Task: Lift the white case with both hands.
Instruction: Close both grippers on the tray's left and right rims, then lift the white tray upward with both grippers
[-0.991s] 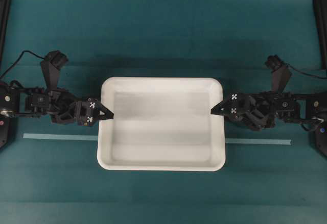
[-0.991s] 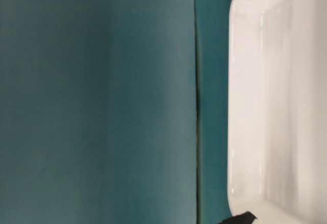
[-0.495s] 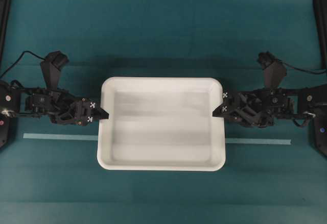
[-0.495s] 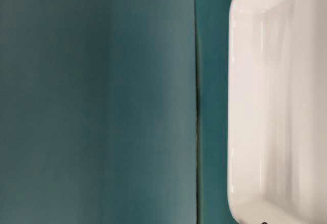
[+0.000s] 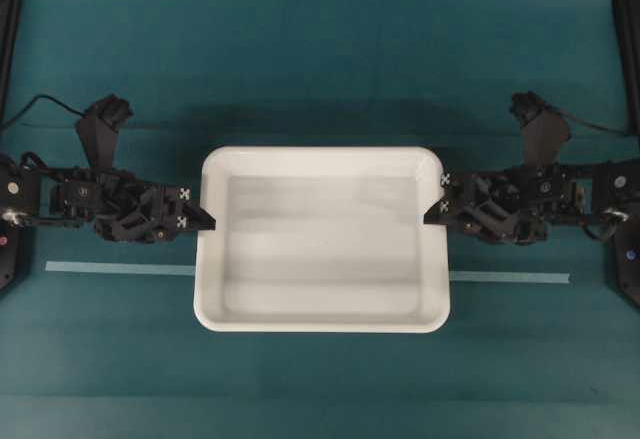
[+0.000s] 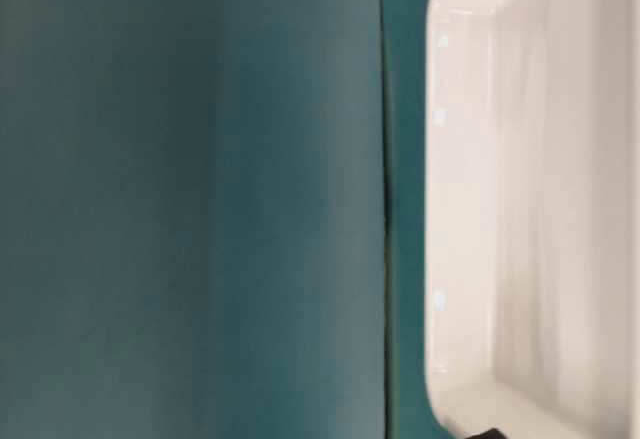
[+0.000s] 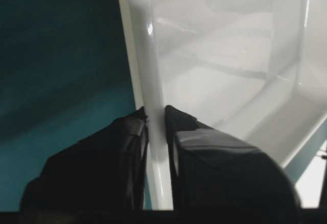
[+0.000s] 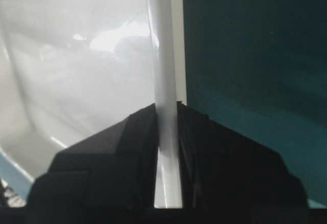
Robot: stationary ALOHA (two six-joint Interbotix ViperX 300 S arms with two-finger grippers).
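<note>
The large, shallow, rectangular white plastic case (image 5: 320,239) with rounded corners and a raised rim sits in the middle of the teal-covered table (image 5: 320,69), its long sides running left to right in the overhead view; a thin pale strip of tape (image 5: 110,268) on the table passes behind it on both sides. The black left gripper (image 5: 205,222) meets the case at the middle of its left rim; the left wrist view shows its fingers (image 7: 130,147) closed on that rim, one outside the wall and one inside. The black right gripper (image 5: 432,211) meets the right rim opposite; in the right wrist view its fingers (image 8: 135,137) likewise pinch the rim from both sides. In the table-level view the case (image 6: 530,199) fills the right part of the picture, glossy and bright; whether its bottom touches the table cannot be told.
</note>
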